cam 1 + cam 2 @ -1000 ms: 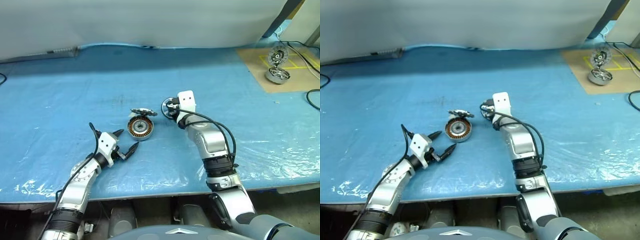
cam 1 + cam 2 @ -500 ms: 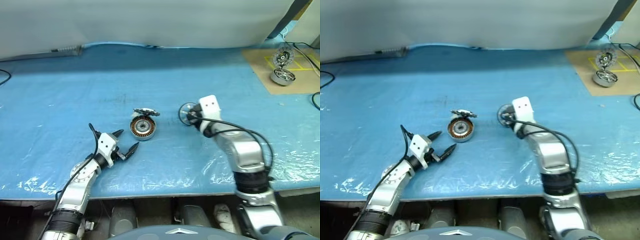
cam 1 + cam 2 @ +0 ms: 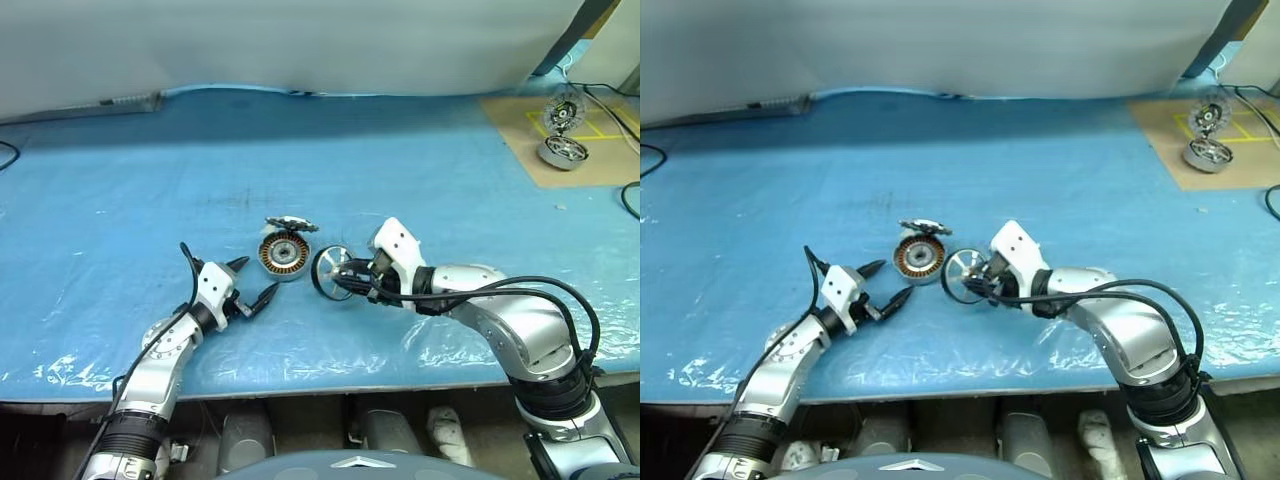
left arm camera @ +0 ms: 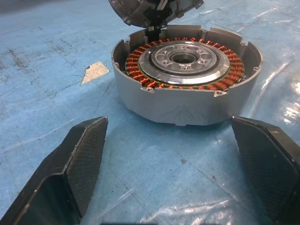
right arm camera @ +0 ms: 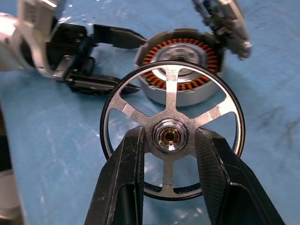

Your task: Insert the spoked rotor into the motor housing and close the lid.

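The motor housing point(image 3: 281, 255) sits open on the blue mat, a grey cup with copper windings point(image 4: 185, 75), and its lid point(image 3: 290, 223) stands tilted up at the far rim. My right gripper point(image 5: 169, 140) is shut on the centre hub of the silver spoked rotor point(image 3: 331, 272), which it holds on edge just right of the housing and above the mat. The left gripper point(image 3: 254, 283) rests open just left of and nearer than the housing, its fingers point(image 4: 75, 159) pointing at the cup with nothing between them.
A brown board point(image 3: 560, 140) at the far right carries two more motor parts point(image 3: 557, 150), with black cables point(image 3: 625, 195) beside it. The mat point(image 3: 120, 200) is a wrinkled blue plastic sheet. A white wall backs the table.
My right arm swung out and drew the rotor back, from right of the lid, out to the right, then in beside the housing's near right side. The left gripper stayed put.
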